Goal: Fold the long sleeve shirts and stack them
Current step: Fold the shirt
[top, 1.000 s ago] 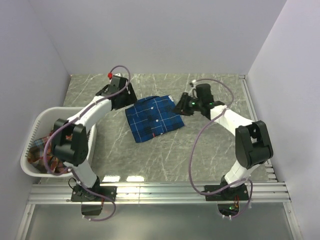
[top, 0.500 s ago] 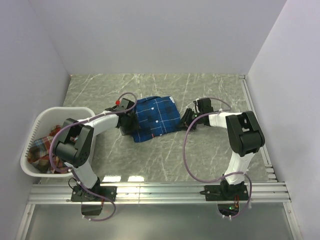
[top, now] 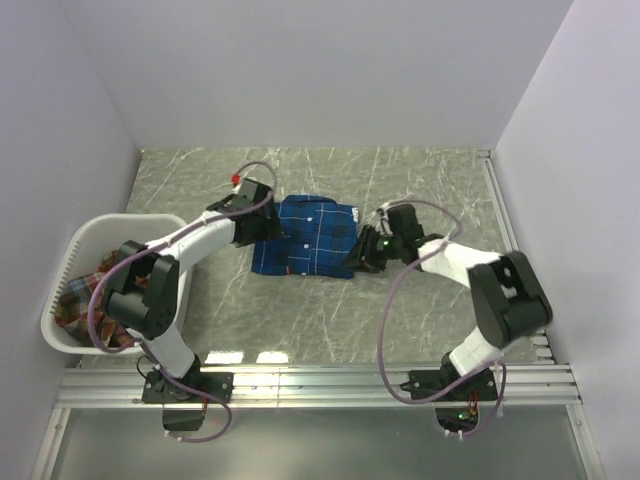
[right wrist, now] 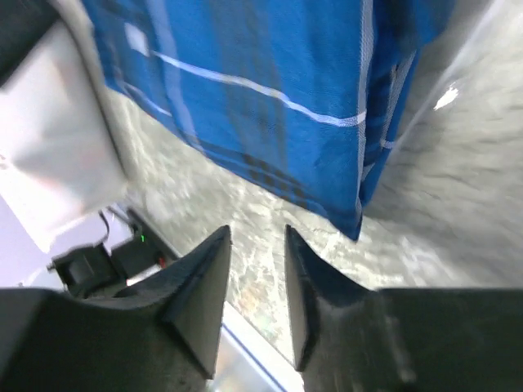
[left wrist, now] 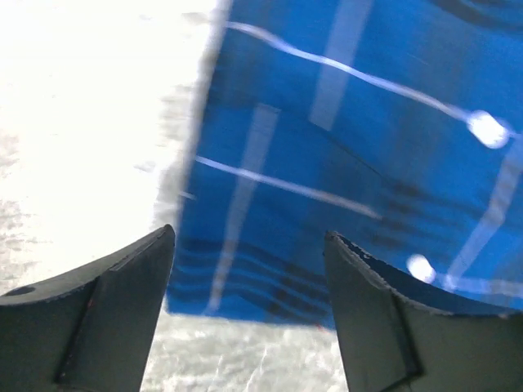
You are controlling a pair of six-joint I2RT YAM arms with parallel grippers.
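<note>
left gripper and right gripper flank edges of blue shirt.

Robot lab cell, plain white walls, marble-look table, aluminium rail

We look down on a grey marbled tabletop veined with pale lines. Three plain walls box it in: a back wall at twelve o'clock, a left wall at nine and a right wall at three, all a flat, pale lilac-white. Along the six o'clock edge runs a ribbed metal rail, and a narrower slotted strip follows the three o'clock edge. At nine o'clock a white plastic basket sits close to the left wall. Two bright patches of reflected light lie near six o'clock. In the left wrist view the tabletop glares nearly white toward ten o'clock.
</note>
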